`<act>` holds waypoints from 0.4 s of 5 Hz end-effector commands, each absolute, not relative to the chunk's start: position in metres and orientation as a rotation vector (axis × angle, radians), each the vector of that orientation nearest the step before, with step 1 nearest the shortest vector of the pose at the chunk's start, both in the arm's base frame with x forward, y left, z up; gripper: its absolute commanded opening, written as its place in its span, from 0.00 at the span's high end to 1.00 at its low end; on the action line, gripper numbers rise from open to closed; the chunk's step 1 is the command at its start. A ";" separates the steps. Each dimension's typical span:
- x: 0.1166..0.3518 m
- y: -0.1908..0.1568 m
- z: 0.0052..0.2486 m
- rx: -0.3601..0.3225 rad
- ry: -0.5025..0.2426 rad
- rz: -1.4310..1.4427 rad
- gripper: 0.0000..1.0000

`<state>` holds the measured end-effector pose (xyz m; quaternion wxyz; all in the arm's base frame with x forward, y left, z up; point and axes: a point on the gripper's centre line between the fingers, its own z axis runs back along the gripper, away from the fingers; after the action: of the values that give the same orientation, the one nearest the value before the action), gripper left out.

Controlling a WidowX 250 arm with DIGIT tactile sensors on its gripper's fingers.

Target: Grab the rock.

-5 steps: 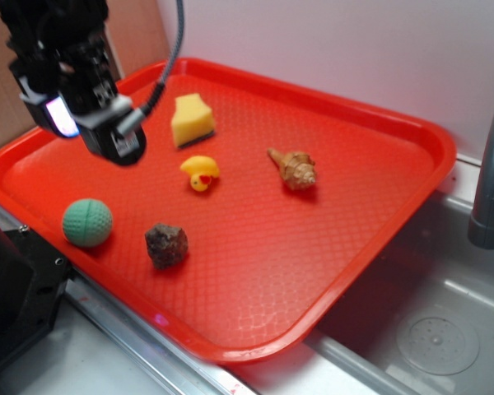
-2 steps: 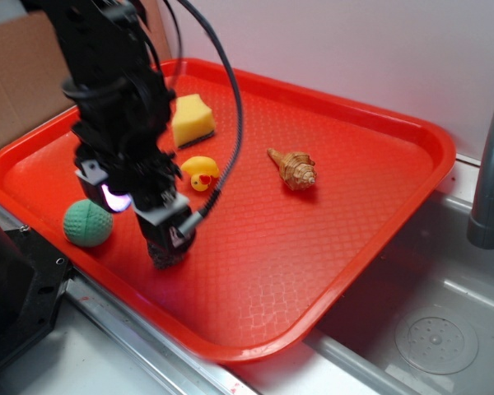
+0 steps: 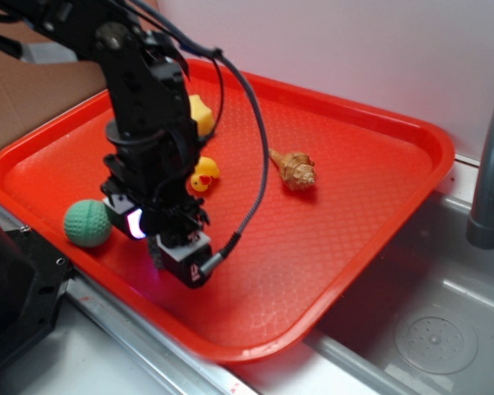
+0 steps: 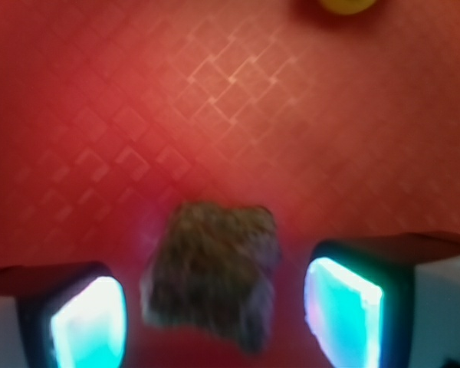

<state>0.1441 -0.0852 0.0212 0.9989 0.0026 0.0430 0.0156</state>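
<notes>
Gripper [image 4: 215, 307]: we record it lowered to the tray floor near the front edge, its two fingers spread apart with glowing cyan pads [image 4: 88, 322] on either side. In the wrist view we see a gap between each pad and the stone, so we log it as open and holding nothing.

Rock [image 4: 212, 272]: dark brown, rough and angular. We place it between the two fingers, resting on the tray surface, closer to the left pad in the wrist view. In the exterior view the gripper body hides it from us.

Tray [image 3: 395, 140]: red, with a diamond-textured floor and a raised rim. It carries all the items below.

Green ball [image 3: 87, 223]: textured, sitting just beside the gripper on the tray's near-left side, apart from it.

Yellow duck [image 3: 203, 174]: small toy, behind the gripper, partly covered by the arm.

Yellow sponge [image 3: 201, 115]: further back, mostly hidden by the arm.

Seashell [image 3: 294, 168]: tan spiral, well apart to the right, mid-tray.

Faucet [image 3: 490, 173]: grey pipe at the right edge, over a grey sink [image 3: 436, 337].
</notes>
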 end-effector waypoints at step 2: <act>0.152 -0.085 0.023 -0.001 0.052 0.049 1.00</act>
<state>0.1502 -0.0851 0.0187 0.9990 0.0051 0.0382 0.0206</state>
